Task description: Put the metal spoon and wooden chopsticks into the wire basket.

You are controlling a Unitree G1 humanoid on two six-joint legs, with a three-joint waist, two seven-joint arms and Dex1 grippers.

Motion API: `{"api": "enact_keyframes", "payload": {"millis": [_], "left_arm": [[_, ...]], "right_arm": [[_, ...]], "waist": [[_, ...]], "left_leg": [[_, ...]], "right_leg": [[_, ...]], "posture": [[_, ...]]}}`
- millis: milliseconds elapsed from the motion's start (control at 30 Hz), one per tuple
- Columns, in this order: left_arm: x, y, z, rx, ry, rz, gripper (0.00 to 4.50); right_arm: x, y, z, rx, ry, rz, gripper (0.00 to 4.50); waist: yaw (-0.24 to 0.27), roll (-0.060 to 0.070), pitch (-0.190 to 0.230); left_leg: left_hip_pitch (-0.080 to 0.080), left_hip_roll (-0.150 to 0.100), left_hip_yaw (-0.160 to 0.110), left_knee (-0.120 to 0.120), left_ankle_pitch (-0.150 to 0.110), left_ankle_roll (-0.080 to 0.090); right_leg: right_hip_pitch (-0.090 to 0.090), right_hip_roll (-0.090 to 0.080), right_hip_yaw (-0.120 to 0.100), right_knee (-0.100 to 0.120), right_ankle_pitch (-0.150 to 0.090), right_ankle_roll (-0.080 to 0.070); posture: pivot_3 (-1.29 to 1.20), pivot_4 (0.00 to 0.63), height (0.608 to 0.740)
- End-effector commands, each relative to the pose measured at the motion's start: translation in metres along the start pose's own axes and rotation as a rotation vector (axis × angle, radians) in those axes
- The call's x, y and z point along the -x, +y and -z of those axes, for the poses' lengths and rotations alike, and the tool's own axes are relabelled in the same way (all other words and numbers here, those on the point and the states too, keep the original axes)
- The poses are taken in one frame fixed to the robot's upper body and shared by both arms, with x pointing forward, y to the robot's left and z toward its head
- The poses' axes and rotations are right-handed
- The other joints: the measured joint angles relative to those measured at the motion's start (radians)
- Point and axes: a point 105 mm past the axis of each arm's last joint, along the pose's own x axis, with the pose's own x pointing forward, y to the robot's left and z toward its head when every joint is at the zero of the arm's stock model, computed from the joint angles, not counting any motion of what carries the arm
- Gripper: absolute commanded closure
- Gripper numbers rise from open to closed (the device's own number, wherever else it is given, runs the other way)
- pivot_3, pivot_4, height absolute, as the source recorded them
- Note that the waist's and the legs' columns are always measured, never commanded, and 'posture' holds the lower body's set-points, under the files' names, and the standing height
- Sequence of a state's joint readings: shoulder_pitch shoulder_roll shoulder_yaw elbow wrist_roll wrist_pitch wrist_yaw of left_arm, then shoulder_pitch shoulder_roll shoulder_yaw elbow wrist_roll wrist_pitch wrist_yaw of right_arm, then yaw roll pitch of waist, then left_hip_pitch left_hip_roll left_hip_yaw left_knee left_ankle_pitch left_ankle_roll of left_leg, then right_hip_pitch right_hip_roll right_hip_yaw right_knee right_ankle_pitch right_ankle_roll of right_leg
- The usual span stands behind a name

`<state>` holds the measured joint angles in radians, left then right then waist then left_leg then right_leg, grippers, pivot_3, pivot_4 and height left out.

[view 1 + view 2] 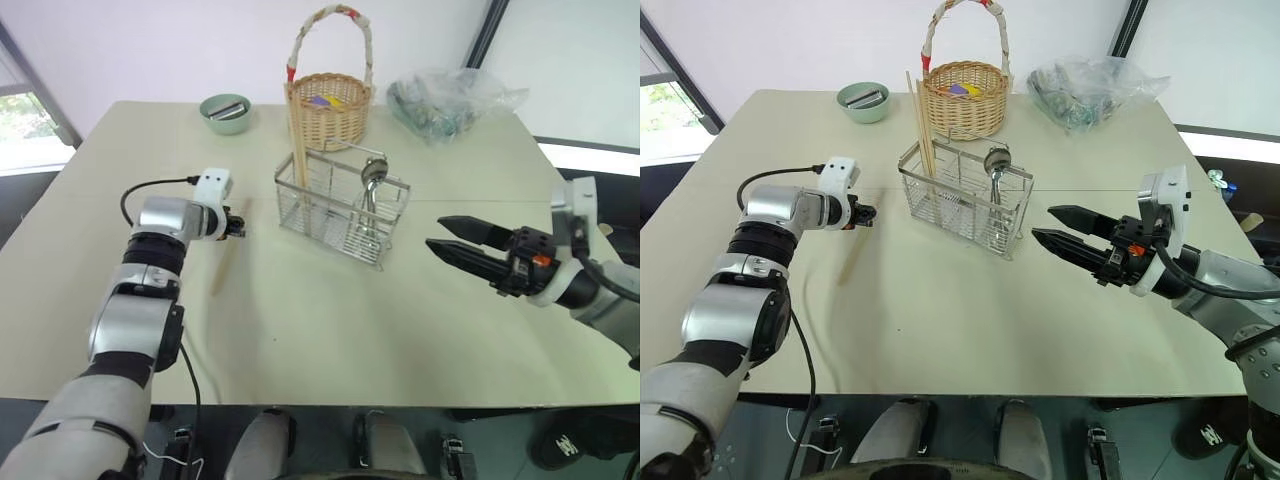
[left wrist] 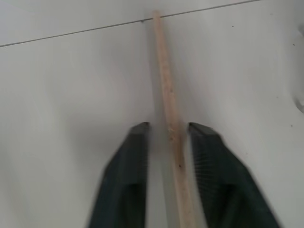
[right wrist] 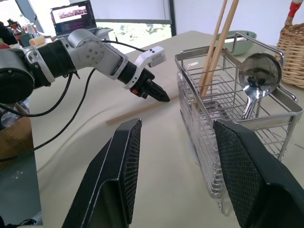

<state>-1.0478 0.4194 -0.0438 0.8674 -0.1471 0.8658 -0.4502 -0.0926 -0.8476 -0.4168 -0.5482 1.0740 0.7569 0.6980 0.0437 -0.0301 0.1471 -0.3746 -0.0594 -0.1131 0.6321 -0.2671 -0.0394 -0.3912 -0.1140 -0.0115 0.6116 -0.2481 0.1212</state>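
Left gripper point(image 1: 240, 225) is down on the table point(image 1: 330, 320), and from the wrist view I've got its two fingers point(image 2: 135, 156) either side of the loose chopstick point(image 1: 224, 262). From the other arm's camera they look drawn in to a point on it, so I'm calling that closing around the stick, not a pinch yet.

The stick lies flat. Its long axis runs from the gripper back toward me, angled a touch to my left. The fingers are up near the far end, so most of the length trails behind the hand.

The wire basket point(image 1: 330, 215) sits just to the right of that hand, near but apart. Two chopsticks point(image 1: 296, 140) already stand in its left compartment, leaning back. The spoon point(image 1: 374, 172) is in its right side, bowl up. By my count this stick is the last piece.

The left arm is plainly the nearer one. Right gripper point(image 1: 434, 233) hangs off the basket's right side, fingers spread, holding nothing.

For the next move I'd finish closing, lift, tip the stick upright and carry it right over the near rim. Watch the long tail swinging and the standing sticks crowding that compartment.

There's open table in front of me. The wicker basket point(image 1: 328, 110), green bowl point(image 1: 225, 112) and plastic bag point(image 1: 445, 100) sit well back, out of the path.
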Motion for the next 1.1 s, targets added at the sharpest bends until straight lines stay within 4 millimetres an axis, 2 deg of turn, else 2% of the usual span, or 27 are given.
{"api": "enact_keyframes", "payload": {"millis": [33,167,200,267,333,467,567,667,767,833,933,1100], "left_arm": [[-0.004,-0.005,0.003,0.003,0.018,0.013,4.47],[0.002,0.004,-0.005,0.012,-0.029,-0.023,4.47],[0.005,0.007,-0.013,0.01,-0.073,-0.036,4.47],[0.019,0.016,-0.045,0.014,-0.248,-0.079,4.47],[0.043,0.023,-0.083,0.046,-0.472,-0.113,4.47],[0.11,0.029,-0.146,0.176,-0.918,-0.06,4.47],[0.161,0.029,-0.176,0.304,-1.168,0.045,4.47],[0.191,0.02,-0.192,0.352,-1.289,0.143,4.47],[0.199,0.001,-0.205,0.368,-1.323,0.24,4.47],[0.196,-0.015,-0.209,0.351,-1.319,0.294,4.47],[0.183,-0.035,-0.209,0.312,-1.29,0.334,4.47],[0.152,-0.071,-0.197,0.235,-1.217,0.397,4.47]], "right_arm": [[0.002,0.005,-0.013,0.054,-0.039,-0.002,2.03],[0.002,0.004,-0.012,0.053,-0.032,-0.01,2.03],[0.002,0.004,-0.011,0.054,-0.027,-0.014,2.03],[0.002,0.004,-0.009,0.055,-0.013,-0.024,2.03],[0.001,0.005,-0.009,0.06,0.0,-0.037,2.03],[0.0,0.006,-0.013,0.073,0.01,-0.057,2.03],[-0.001,0.005,-0.014,0.075,0.013,-0.06,2.03],[-0.001,0.006,-0.012,0.071,0.015,-0.065,2.03],[-0.002,0.007,-0.01,0.066,0.012,-0.065,2.03],[-0.004,0.008,-0.01,0.065,0.007,-0.063,2.03],[-0.004,0.008,-0.01,0.067,-0.003,-0.057,2.03],[-0.001,0.009,-0.013,0.07,-0.016,-0.035,2.03]], "waist": [[0.0,0.0,0.0],[-0.003,-0.001,0.0],[-0.003,-0.001,0.001],[-0.005,-0.002,0.001],[-0.005,-0.005,0.003],[-0.006,-0.007,0.004],[-0.005,-0.007,0.004],[-0.003,-0.007,0.004],[-0.001,-0.007,0.004],[-0.002,-0.007,0.004],[-0.005,-0.008,0.004],[-0.006,-0.007,0.004]], "left_leg": [[0.0,-0.001,0.0,0.0,0.0,0.0],[0.0,-0.001,0.0,0.0,0.0,0.0],[0.0,-0.001,0.0,0.0,0.0,0.0],[0.0,0.0,0.0,0.0,0.0,0.0],[-0.001,0.001,-0.001,-0.001,0.0,0.0],[-0.004,0.002,0.0,-0.001,0.0,-0.001],[-0.005,0.001,0.001,-0.001,0.0,-0.001],[-0.005,0.0,0.001,0.0,0.0,-0.001],[-0.003,-0.001,0.001,0.0,0.0,0.0],[0.0,-0.001,0.001,0.001,0.0,0.0],[0.0,-0.001,0.001,0.002,0.0,0.0],[0.0,0.0,0.001,0.001,0.0,0.0]], "right_leg": [[0.0,0.0,0.0,0.0,0.0,0.0],[0.0,-0.001,0.0,0.0,0.0,0.001],[0.0,-0.001,0.0,0.0,0.0,0.001],[-0.001,-0.001,0.0,0.0,0.0,0.001],[-0.002,0.0,0.0,0.0,0.0,0.001],[-0.006,-0.001,0.0,0.0,0.0,0.0],[-0.006,-0.002,0.0,-0.001,0.0,0.0],[-0.005,-0.001,0.0,-0.001,0.0,0.001],[-0.002,-0.002,0.0,-0.001,0.0,0.001],[0.001,-0.002,-0.001,-0.001,0.0,0.002],[0.001,-0.001,-0.001,-0.001,0.001,0.003],[0.0,0.001,0.0,-0.001,0.001,0.002]], "posture": [[0.0,0.15,0.681],[0.0,0.15,0.681],[0.0,0.15,0.681],[0.0,0.15,0.681],[0.0,0.15,0.681],[0.0,0.15,0.681],[0.0,0.15,0.681],[0.0,0.15,0.681],[0.0,0.15,0.681],[0.0,0.15,0.681],[0.0,0.15,0.681],[0.0,0.15,0.681]]}}
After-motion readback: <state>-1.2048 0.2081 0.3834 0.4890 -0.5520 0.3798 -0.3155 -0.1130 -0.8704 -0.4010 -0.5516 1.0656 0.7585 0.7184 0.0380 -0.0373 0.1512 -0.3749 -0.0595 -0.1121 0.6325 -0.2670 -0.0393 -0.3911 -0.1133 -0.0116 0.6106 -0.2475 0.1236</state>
